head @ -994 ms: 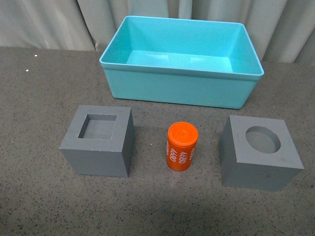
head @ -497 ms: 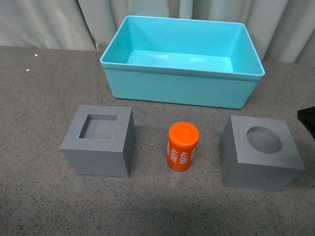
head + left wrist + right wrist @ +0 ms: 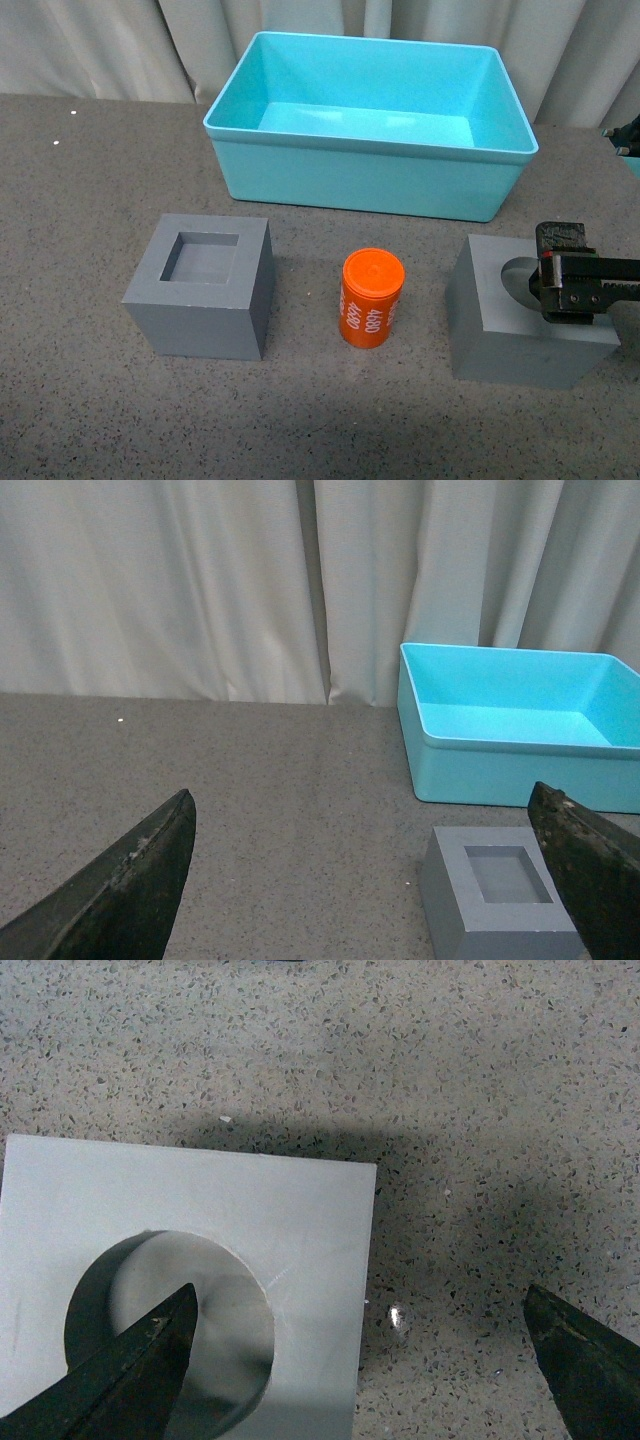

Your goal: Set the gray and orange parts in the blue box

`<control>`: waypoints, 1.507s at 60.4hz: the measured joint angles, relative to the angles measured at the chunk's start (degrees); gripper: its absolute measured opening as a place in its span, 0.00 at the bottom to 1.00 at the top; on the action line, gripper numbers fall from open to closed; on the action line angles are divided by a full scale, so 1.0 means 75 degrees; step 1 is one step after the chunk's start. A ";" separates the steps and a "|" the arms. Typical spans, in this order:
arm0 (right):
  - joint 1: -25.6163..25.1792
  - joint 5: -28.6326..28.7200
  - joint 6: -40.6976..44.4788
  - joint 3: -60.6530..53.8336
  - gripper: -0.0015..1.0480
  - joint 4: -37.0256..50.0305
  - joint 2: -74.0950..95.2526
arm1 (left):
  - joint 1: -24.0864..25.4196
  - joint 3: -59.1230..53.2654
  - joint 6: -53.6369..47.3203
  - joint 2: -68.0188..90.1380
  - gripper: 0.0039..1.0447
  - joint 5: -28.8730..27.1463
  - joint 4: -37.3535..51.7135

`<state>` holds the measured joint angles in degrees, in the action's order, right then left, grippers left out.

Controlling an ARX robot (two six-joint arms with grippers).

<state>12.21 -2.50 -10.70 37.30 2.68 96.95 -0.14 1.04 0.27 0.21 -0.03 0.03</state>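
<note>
Right fingers (image 3: 130, 1380) – newly over cube (image 3: 500, 335) edge

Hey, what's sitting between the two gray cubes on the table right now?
The orange cylinder stands upright between the square-recess cube and the round-recess cube, touching neither, as the front view shows.

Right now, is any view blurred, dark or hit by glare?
Front view: sharp, evenly lit, no glare. Left wrist view: clear, though the left gripper is a near-black silhouette. Right wrist view: sharp; a dark shadow lies on the table beside the round-recess cube.
</note>
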 joint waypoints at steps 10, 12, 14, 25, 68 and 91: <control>0.0029 0.0020 -0.0157 0.0221 0.75 -0.0087 0.0233 | 0.0000 0.0000 0.0000 0.0000 0.94 0.0000 0.0000; 0.0038 0.0038 -0.0181 0.0245 0.70 -0.0119 0.0248 | 0.0000 0.0000 0.0000 0.0000 0.94 0.0000 0.0000; 0.0055 0.0038 -0.0213 0.0280 0.65 -0.0175 0.0259 | 0.0000 0.0000 0.0000 0.0000 0.94 0.0000 0.0000; 0.0105 0.0152 -0.0414 0.0437 0.38 -0.0595 0.0277 | 0.0000 0.0000 0.0000 0.0000 0.94 0.0000 0.0000; 0.0122 0.0283 -0.0128 0.0210 0.17 -0.0434 -0.2072 | 0.0000 0.0000 0.0000 0.0000 0.94 0.0003 0.0000; 0.0294 0.0003 0.0201 0.2498 0.17 0.1110 -0.0545 | 0.0000 0.0000 0.0000 0.0000 0.94 0.0000 0.0000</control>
<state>14.41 -2.48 -9.19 56.03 11.00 92.86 -0.14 1.04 0.27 0.21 -0.03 0.03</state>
